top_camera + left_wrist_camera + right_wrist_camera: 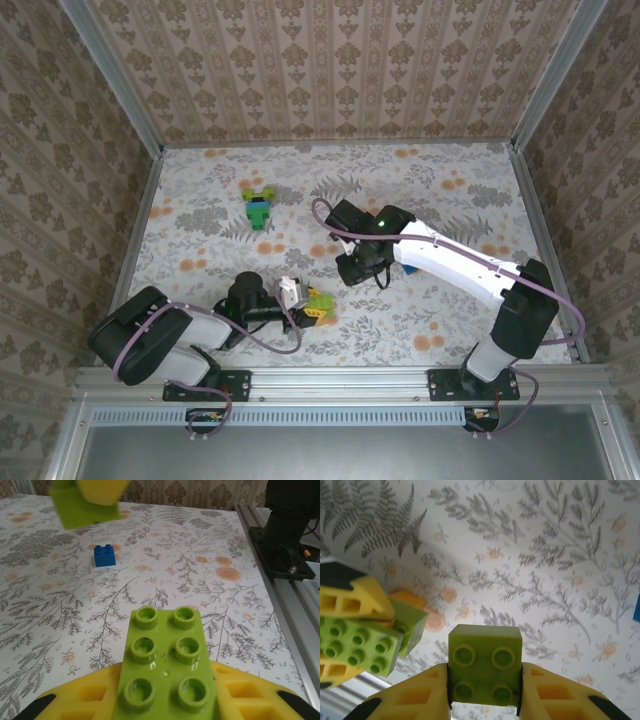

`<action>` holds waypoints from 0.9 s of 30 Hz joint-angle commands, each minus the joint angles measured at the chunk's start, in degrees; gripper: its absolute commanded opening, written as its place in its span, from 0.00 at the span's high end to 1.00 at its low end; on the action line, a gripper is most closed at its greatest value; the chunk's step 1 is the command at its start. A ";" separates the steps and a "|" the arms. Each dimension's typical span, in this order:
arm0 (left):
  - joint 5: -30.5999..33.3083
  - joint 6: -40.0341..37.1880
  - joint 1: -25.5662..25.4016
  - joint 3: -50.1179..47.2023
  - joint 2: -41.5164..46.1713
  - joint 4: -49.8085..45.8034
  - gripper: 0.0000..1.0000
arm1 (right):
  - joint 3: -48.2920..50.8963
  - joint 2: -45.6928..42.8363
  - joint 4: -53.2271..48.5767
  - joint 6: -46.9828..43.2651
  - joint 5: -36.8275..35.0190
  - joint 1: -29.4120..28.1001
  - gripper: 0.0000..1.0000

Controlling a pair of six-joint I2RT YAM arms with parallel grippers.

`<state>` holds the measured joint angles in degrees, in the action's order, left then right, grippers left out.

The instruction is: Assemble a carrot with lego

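Note:
My left gripper (301,303) is shut on a long lime-green brick (167,663) of the carrot, low over the table's near middle. From the right wrist, an orange brick (408,600) and a second lime brick (411,625) sit joined to that piece, between the left gripper's yellow fingers (357,600). My right gripper (485,682) is shut on a square lime-green brick (485,664) and hovers a little up and to the right of the carrot (320,305). More lego (260,206), lime, dark green and blue, lies at the back left.
A single blue brick (104,556) stands on the flowered table (210,555). The right arm's base (285,535) and the aluminium rail (295,630) bound the table's near edge. Patterned walls (330,60) enclose the other sides.

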<state>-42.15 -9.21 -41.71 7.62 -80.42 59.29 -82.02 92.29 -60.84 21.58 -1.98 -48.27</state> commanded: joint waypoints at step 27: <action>1.87 -6.10 -0.82 5.39 -5.13 -5.94 0.70 | 10.06 -6.86 10.35 25.74 -2.29 -7.28 0.74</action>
<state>-40.36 -13.41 -42.70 12.80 -83.96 56.05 -72.47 86.08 -51.90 45.30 -2.42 -55.05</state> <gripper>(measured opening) 0.350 0.294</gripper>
